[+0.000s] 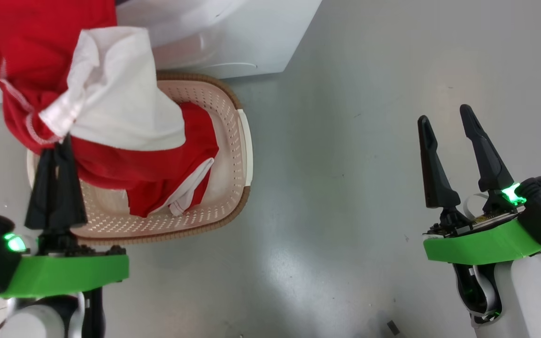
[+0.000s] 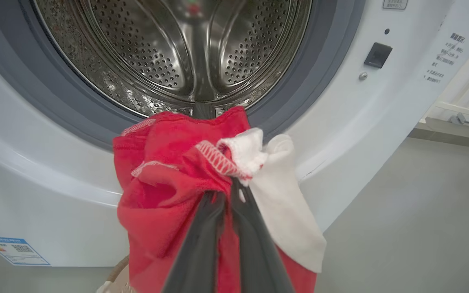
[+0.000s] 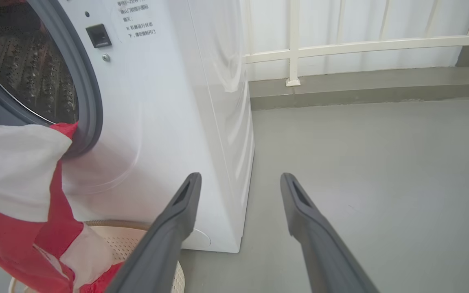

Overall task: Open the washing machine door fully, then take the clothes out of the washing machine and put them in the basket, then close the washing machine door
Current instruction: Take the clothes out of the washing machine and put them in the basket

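My left gripper (image 1: 61,145) is shut on the red and white clothes (image 1: 87,103), which hang bunched over the basket (image 1: 240,155), their lower end lying inside it. In the left wrist view the clothes (image 2: 169,195) hang from my left gripper (image 2: 228,191) just below the washing machine (image 2: 340,134) opening, with the steel drum (image 2: 169,49) behind. My right gripper (image 1: 444,117) stands open over bare floor to the right, holding nothing. In the right wrist view the right gripper (image 3: 238,181) points past the washing machine (image 3: 177,122) corner. The washing machine door is out of view.
The grey floor (image 1: 345,188) stretches right of the basket. A white railing (image 3: 360,42) and a low kerb (image 3: 360,87) run behind the machine. A blue-and-white label (image 2: 14,250) sits low on the washer front.
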Controlling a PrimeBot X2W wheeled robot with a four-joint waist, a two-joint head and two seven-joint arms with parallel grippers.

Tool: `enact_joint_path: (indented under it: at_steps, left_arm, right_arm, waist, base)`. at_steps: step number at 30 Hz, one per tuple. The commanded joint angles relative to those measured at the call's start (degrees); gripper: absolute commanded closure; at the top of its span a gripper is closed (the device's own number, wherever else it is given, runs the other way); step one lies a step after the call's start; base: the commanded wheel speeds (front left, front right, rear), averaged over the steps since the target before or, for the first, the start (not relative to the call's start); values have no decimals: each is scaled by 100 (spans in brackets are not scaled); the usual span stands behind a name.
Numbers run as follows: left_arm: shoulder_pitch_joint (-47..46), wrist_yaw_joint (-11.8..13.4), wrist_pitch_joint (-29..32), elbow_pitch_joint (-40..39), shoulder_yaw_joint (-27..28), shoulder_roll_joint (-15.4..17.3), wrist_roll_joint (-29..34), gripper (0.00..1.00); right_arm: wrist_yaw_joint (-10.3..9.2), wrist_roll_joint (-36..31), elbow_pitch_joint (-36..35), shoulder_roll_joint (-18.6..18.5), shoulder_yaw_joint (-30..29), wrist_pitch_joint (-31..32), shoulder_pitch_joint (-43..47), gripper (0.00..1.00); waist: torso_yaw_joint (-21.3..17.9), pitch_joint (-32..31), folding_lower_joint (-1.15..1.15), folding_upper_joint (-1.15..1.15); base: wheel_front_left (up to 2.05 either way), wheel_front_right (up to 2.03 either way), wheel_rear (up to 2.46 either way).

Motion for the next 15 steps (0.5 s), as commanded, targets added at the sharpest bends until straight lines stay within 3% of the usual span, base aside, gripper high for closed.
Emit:
enact_joint_path:
  at_steps: [1,15]
  left_arm:
    - [68,-53,-73,0,173,75,-67,100]
    - [-771,-671,-645,2598,161,-94,-531,100]
  right_arm:
    - [35,-38,-156,-40,112,-36,89,0]
    - [35,-68,-122,-40,203,-36,1,0]
  waist:
    - [2,35,0,0]
    - [-57,173,0,0]
  base:
    - [0,0,0]
    - [0,0,0]
